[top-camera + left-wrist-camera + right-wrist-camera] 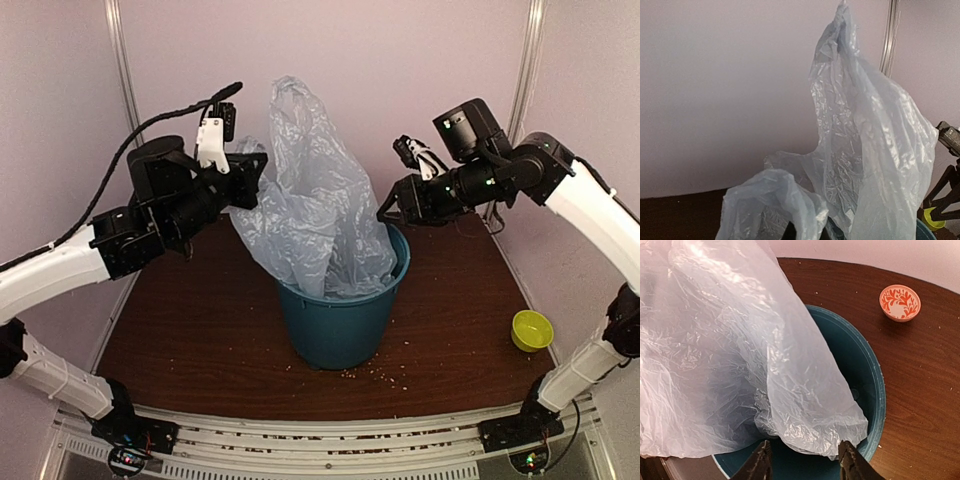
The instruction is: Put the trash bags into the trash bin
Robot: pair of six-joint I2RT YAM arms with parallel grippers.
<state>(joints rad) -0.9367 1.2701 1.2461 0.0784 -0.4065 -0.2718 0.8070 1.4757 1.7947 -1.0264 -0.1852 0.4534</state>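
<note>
Pale lilac walls close in a dark brown wooden table (200,340) scattered with light crumbs (385,375). The teal trash bin (340,325) stands upright in the middle of the table, nearer the front edge than the back. The translucent grey-blue trash bag (315,200) sits partly inside it: its lower part is tucked into the bin's mouth, while the rest rises crumpled well above the rim and spills over the bin's left side. The left gripper (252,172) is closed on a bunched fold at the bag's left side, held above the bin. The right gripper (390,210) hangs over the bin's right rim with its jaws apart; in the right wrist view the bag's loose hem lies just above the two fingers (760,465), unpinched. A lime-green bowl (532,330) sits near the right edge, and a red-patterned bowl (899,302) lies on the table apart from the bin.
</note>
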